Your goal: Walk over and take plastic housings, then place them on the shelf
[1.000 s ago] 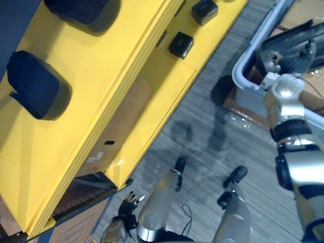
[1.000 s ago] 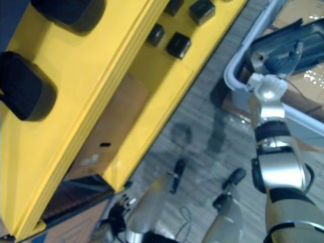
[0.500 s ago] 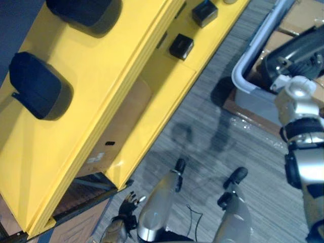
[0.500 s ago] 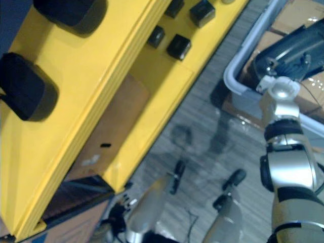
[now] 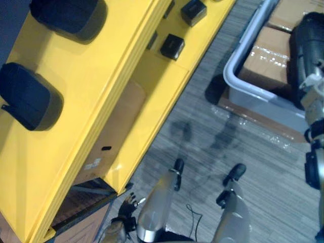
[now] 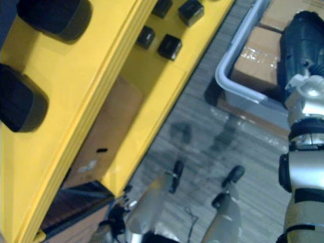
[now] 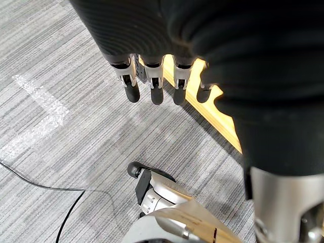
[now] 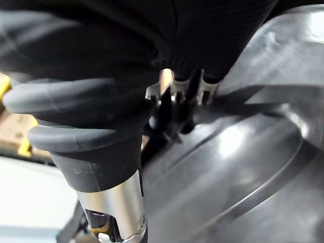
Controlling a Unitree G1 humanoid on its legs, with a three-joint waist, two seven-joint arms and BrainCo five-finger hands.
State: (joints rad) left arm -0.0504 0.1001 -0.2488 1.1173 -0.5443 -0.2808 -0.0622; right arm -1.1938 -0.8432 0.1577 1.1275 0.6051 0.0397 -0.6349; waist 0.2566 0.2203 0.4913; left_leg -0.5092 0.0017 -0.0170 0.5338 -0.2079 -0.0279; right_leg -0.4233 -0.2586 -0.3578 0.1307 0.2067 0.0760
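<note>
A large black plastic housing (image 6: 298,40) lies in the grey bin (image 5: 255,101) at the right. My right hand (image 8: 177,87) is open at it, fingers spread by its glossy shell (image 8: 228,167). Two more black housings (image 5: 66,17) (image 5: 28,101) lie on the top tier of the yellow shelf (image 5: 109,86) at the left. My left hand (image 7: 152,86) hangs open low beside the shelf's near end (image 5: 129,205), above the grey carpet.
Small black boxes (image 5: 172,46) (image 5: 194,11) sit on the shelf's lower tier. Taped cardboard boxes (image 5: 263,61) fill the bin. A brown carton (image 5: 114,131) stands under the shelf. Striped grey carpet (image 5: 202,131) lies between shelf and bin.
The right hand has moved the black housing to the right, away from the bin's near corner. The whole view has shifted too. The left hand hangs as before.
</note>
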